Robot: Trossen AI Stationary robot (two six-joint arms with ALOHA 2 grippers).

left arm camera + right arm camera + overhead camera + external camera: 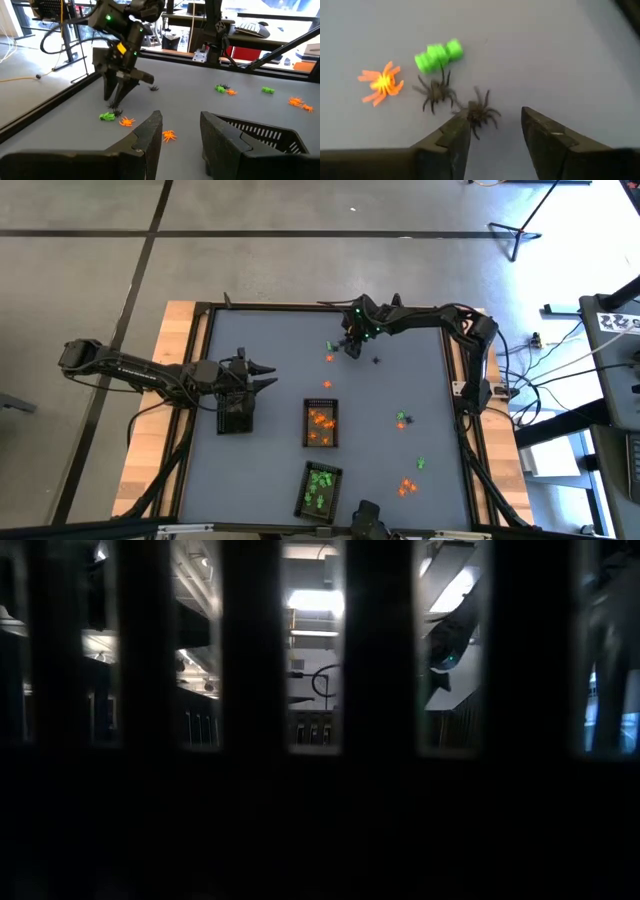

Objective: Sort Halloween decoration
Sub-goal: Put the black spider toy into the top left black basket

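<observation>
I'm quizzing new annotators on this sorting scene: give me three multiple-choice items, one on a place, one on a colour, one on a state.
1. Where is the right gripper?
A. over the far part of the table
B. inside the green-filled tray
C. off the table

2. What colour are the trinkets in the middle tray?
A. black
B. green
C. orange

3. The right gripper's jaws, seen above two black spiders, are:
A. open
B. shut on a tray
C. shut on a green trinket

Answers: A, the high view shows it there; C, orange pieces fill it; A, a clear gap shows.
</observation>
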